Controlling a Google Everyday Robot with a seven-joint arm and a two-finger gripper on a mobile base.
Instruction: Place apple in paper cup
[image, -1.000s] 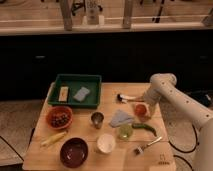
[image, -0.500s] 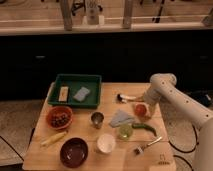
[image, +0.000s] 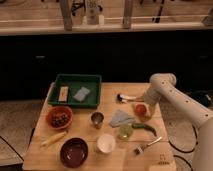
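Note:
The apple (image: 141, 109) is a small red-orange fruit on the right part of the wooden table (image: 45, 152). My gripper (image: 142, 104) is right at the apple, reaching down onto it from the white arm (image: 162, 85) that comes in from the right. Whether it holds the apple cannot be told. The paper cup (image: 106, 143) is white and stands upright near the table's front edge, left of and nearer than the apple, apart from the gripper.
A grey-blue cloth (image: 120, 118), a yellow-green fruit (image: 125, 131) and a green pepper (image: 144, 127) lie between apple and paper cup. A steel cup, maroon bowl (image: 74, 152), fork (image: 148, 145), orange bowl (image: 60, 118), green tray (image: 76, 82) and brush (image: 124, 98) are also there.

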